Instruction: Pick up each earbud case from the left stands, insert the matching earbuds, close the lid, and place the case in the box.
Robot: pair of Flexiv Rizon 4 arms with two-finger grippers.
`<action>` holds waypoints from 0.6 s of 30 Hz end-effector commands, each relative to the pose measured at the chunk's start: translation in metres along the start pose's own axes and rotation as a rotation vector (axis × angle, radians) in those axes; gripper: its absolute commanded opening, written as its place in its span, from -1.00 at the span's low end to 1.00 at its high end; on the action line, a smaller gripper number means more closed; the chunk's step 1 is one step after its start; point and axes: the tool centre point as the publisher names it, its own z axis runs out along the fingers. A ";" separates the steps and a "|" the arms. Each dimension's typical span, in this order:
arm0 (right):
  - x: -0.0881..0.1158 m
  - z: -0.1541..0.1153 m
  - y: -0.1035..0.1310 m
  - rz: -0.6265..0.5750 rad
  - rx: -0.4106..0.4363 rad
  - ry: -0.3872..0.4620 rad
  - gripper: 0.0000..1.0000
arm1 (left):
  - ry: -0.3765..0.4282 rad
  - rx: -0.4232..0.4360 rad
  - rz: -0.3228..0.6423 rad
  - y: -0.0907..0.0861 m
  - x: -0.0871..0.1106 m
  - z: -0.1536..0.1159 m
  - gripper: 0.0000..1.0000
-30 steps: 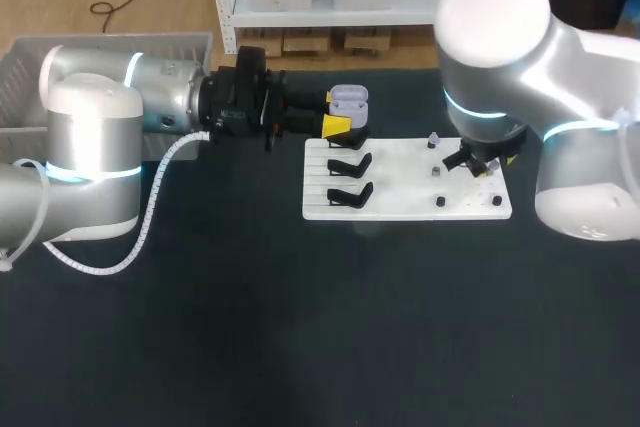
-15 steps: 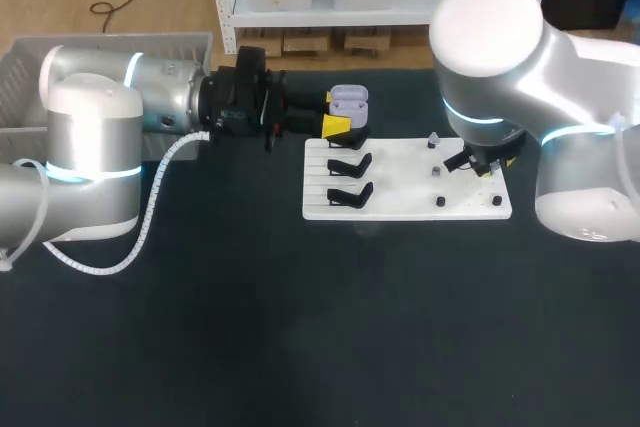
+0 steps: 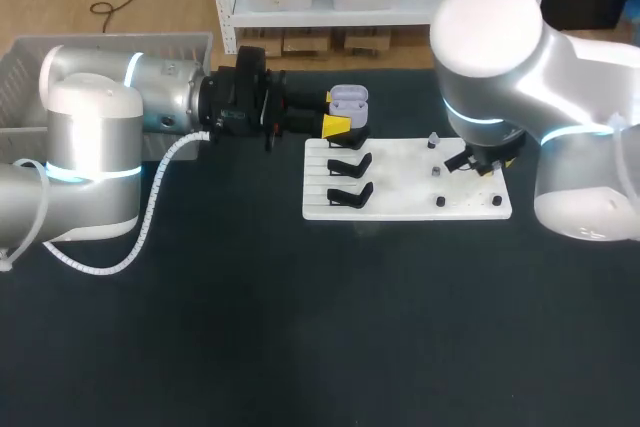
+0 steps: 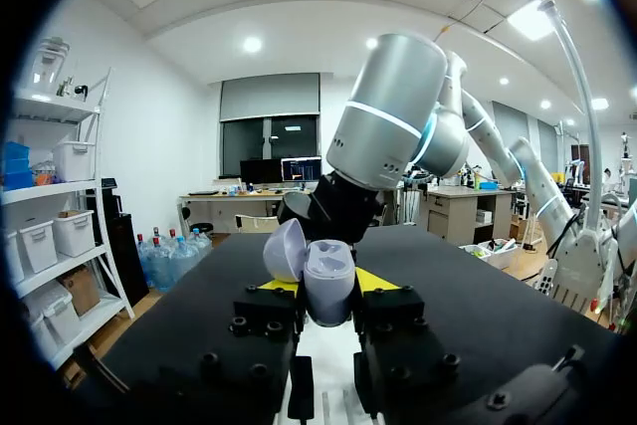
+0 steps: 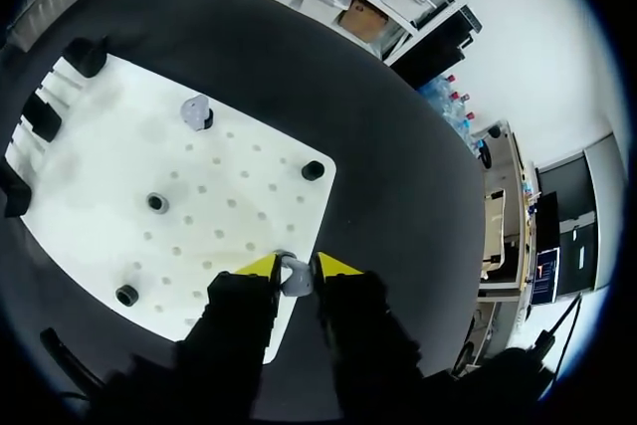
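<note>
You had the left gripper (image 4: 328,286) clamped on the open lilac earbud case (image 4: 311,264), the right gripper (image 5: 296,268) pinching a grey earbud (image 5: 295,277) near the white pegboard's (image 5: 119,186) edge.

Readable text, labels, numbers, signs: none in any view.
- Earbud case (image 4: 328,281): no marking can be made out on the shell or the lid.
- Earbud (image 5: 291,276): too small to show any print.
- White board (image 3: 405,187): no lettering or numbering can be made out.
</note>
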 end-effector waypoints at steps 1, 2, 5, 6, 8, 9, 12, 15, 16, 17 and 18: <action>-0.001 0.001 0.000 0.000 0.001 0.002 -1.00 | -0.001 0.000 0.001 0.000 0.001 0.000 -1.00; -0.001 0.001 0.000 0.000 0.002 0.002 -1.00 | -0.001 0.000 0.001 0.000 0.001 0.000 -1.00; -0.001 -0.002 -0.001 0.001 0.001 0.003 -1.00 | -0.001 0.000 0.001 0.000 0.001 0.000 -1.00; -0.001 -0.005 -0.002 0.002 0.000 0.002 -1.00 | -0.001 0.000 0.001 0.000 0.001 0.000 -1.00; -0.002 -0.011 -0.004 0.003 -0.001 0.003 -1.00 | -0.001 0.000 0.001 0.000 0.001 0.000 -1.00; -0.002 -0.017 -0.005 0.003 -0.002 0.007 -1.00 | -0.001 0.000 0.001 0.000 0.001 0.000 -1.00; -0.006 -0.037 -0.009 0.016 -0.013 0.020 -1.00 | -0.001 0.000 0.001 0.000 0.001 0.000 -1.00; -0.011 -0.064 -0.012 0.039 -0.026 0.029 -1.00 | -0.001 0.000 0.001 0.000 0.001 0.000 -1.00; -0.014 -0.073 -0.014 0.045 -0.029 0.031 -1.00 | -0.001 0.000 0.001 0.000 0.001 0.000 -1.00; -0.016 -0.079 -0.014 0.052 -0.032 0.034 -1.00 | -0.001 0.000 0.001 0.000 0.001 0.000 -1.00; -0.019 -0.089 -0.014 0.056 -0.039 0.047 -1.00 | -0.001 0.000 0.001 0.000 0.001 0.000 -1.00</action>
